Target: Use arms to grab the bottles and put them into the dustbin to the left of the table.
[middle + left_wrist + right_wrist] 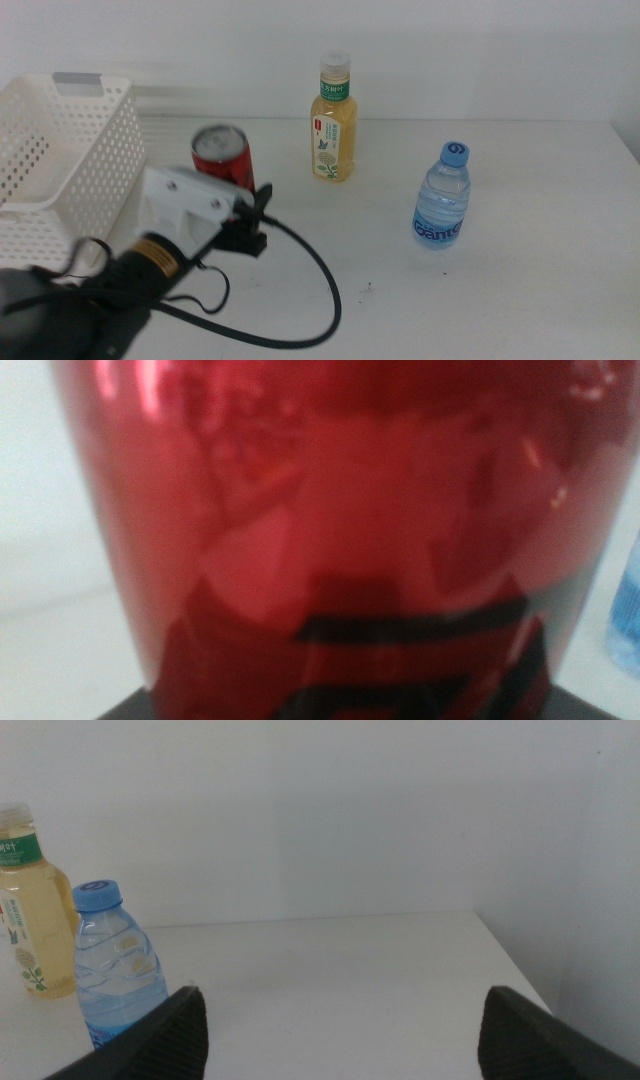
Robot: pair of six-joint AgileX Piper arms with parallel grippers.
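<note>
I see a plain white counter (520, 290) against a white wall; my left gripper (235, 205) grasps the red can (222, 157) beside the dustbin (60, 160); my right gripper (340, 1020) is released.

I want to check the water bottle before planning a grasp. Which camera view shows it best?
The middle view is best: the water bottle stands upright and whole, apart from the tea bottle. The right wrist view cuts off its lower part behind the right hand, whose jaws are wide apart. The left wrist view shows only a blue sliver beside the red can.
</note>
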